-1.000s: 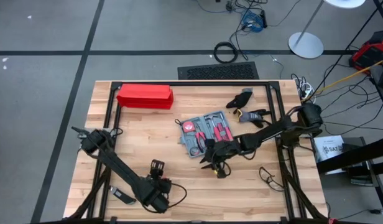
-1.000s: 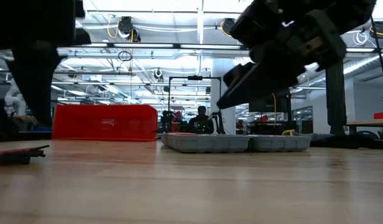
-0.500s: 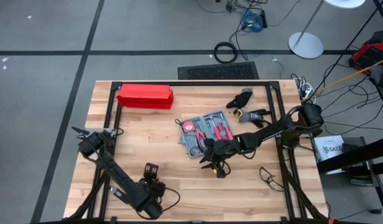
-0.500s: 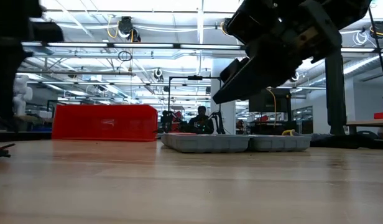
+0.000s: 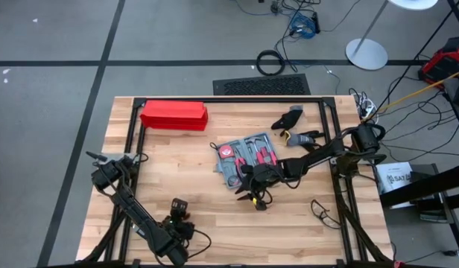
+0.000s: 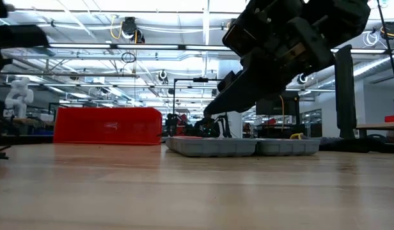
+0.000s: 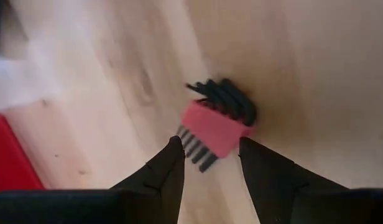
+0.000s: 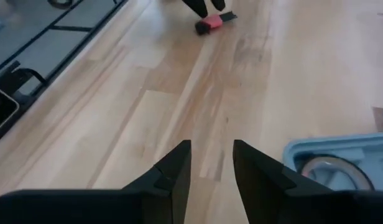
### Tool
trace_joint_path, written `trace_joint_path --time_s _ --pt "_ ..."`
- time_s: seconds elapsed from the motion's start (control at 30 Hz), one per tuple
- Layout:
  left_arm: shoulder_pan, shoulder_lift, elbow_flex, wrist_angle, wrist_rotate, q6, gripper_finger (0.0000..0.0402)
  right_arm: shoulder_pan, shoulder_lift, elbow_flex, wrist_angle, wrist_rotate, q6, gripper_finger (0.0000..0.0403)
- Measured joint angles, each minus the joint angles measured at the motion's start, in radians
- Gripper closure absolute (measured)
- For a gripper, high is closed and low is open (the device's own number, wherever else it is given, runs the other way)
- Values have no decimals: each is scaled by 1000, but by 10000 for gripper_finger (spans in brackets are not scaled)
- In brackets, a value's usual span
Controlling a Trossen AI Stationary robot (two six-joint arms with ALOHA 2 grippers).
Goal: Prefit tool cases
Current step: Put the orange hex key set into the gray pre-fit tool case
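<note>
The open blue-grey tool case (image 5: 246, 158), lying flat right of the red box (image 5: 173, 115), looks rigid, light, slick, best pinched at its rim; the right gripper (image 5: 251, 198) hovers nearby, fingers parted, empty

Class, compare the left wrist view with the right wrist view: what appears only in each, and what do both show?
Only the left wrist view shows the left gripper, fingers apart, above the red hex key set, close up. Only the right wrist view shows the right gripper, fingers apart and empty, and a corner of the open tool case. Both show the wooden table, and the key set appears far off in the right wrist view.
</note>
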Motion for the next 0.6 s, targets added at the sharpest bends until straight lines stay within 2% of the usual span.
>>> trace_joint_path --time_s 0.3,0.6 --pt "-17 0 -5 3 25 0 242 -21 -1 2 21 -2 -6 289" --pt "-3 -8 -102 125 -38 0 242 -37 2 2 49 -20 -6 289"
